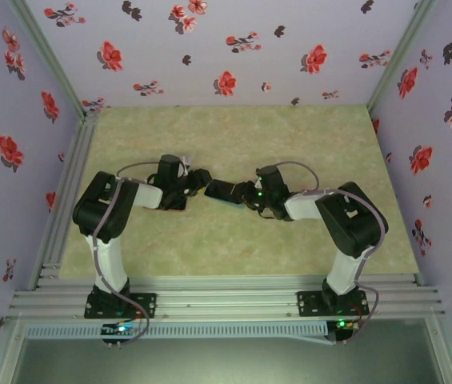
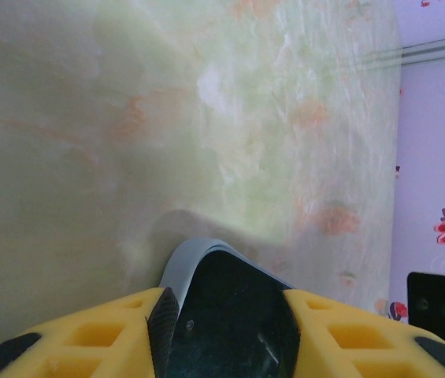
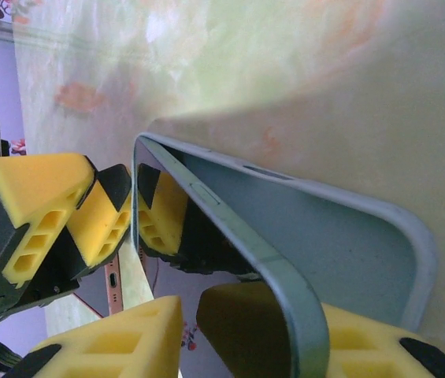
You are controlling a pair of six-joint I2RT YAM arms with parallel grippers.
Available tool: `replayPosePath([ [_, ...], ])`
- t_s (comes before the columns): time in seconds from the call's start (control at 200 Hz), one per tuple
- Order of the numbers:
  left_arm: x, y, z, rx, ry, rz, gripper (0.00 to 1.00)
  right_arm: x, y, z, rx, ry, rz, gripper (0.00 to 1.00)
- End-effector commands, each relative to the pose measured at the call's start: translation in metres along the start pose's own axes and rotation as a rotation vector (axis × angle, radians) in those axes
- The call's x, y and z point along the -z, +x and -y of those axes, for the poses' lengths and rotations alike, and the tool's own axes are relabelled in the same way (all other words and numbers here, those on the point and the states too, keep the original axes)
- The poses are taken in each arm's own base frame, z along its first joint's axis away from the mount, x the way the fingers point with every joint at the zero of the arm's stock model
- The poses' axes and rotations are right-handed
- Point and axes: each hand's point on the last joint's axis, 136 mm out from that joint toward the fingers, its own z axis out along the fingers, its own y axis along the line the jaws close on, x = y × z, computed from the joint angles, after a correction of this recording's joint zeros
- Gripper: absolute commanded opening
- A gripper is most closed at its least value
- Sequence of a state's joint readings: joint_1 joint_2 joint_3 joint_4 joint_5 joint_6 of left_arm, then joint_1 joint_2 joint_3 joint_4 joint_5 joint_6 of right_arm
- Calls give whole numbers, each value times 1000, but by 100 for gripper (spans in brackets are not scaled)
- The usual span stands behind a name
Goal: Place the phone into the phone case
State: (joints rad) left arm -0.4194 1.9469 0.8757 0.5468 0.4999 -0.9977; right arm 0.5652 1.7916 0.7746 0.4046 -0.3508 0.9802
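Black glossy phone (image 3: 167,260) seen mid-table between the two arms, seated at one end in the pale blue-grey plastic phone case (image 3: 340,244) and tilted out of it at the other. Left gripper (image 2: 226,299) is clamped across the phone and case rim, pads touching both sides. Right gripper (image 3: 246,319) is parted, its yellow fingers (image 3: 120,342) straddling the phone edge; whether it grips cannot be told. Marbled green-beige tabletop (image 1: 234,136) lies beneath.

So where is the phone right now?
Top view: the phone is over the middle of the table, between the left tool and the right tool; the right wrist view shows it against the grey phone case.
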Motion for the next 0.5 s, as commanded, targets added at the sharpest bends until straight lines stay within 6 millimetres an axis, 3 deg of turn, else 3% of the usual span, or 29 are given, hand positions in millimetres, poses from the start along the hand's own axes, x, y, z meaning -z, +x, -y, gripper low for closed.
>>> replayPosePath([
  [0.0,-1,28,9,13,26,-90,43,-2,31,41,-5,169,-107,41],
  [0.275,-2,29,11,9,35,-84,43,3,30,41,5,237,-134,52],
  [0.495,-3,28,13,5,45,-73,43,9,26,36,12,308,-167,53],
])
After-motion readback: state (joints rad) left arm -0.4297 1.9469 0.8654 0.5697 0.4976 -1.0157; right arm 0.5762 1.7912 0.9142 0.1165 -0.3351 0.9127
